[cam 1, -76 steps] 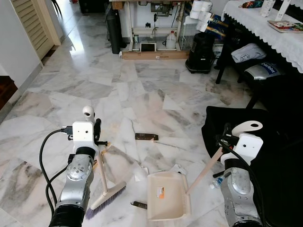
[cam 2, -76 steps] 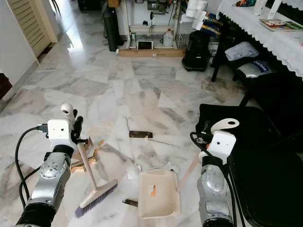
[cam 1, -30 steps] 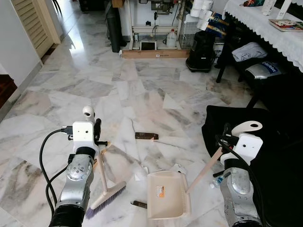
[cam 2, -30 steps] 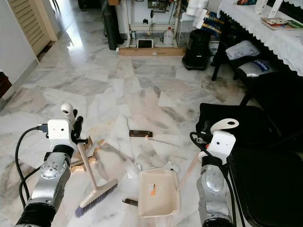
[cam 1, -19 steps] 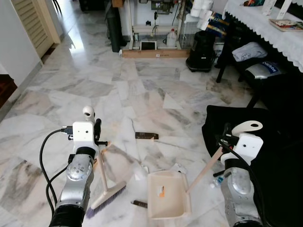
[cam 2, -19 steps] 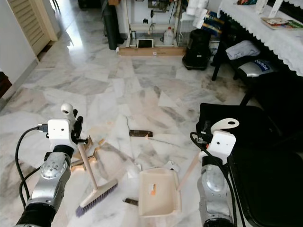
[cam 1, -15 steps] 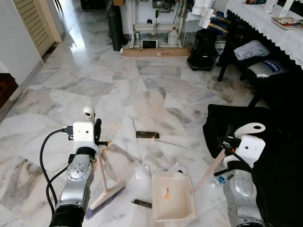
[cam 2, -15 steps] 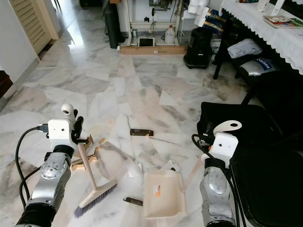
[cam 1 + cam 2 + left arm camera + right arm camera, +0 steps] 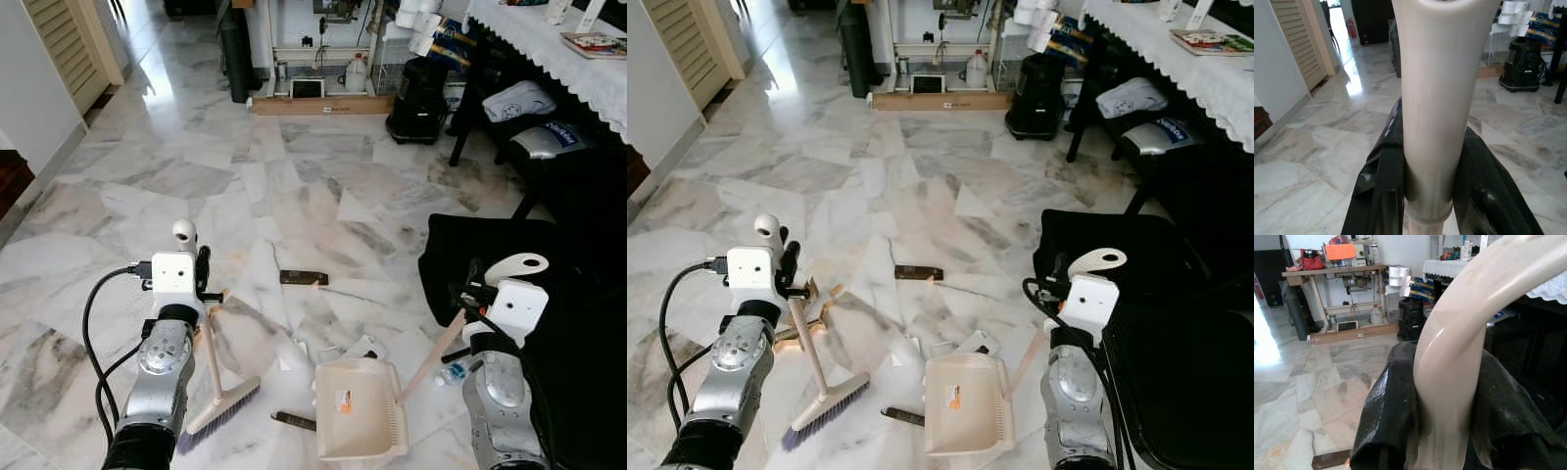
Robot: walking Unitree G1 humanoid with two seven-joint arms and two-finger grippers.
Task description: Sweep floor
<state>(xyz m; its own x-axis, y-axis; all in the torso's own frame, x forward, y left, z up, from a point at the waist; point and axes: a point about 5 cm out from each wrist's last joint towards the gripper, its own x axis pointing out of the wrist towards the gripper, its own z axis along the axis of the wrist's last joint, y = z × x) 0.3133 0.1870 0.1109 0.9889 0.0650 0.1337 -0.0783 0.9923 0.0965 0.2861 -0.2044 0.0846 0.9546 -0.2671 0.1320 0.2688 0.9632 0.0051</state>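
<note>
Around the cream dustpan [image 9: 359,422] with its small orange label, the floor [image 9: 196,176] is white marble veined grey and tan, the broom [image 9: 217,392] beside it is cream with purple bristles, and a dark brown wrapper [image 9: 302,278] lies beyond.

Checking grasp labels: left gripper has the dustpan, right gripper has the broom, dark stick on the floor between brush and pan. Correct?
Tools are swapped. Left eye view shows the left gripper shut on the broom and the right gripper shut on the dustpan handle. The dark stick does lie between brush and pan.
</note>
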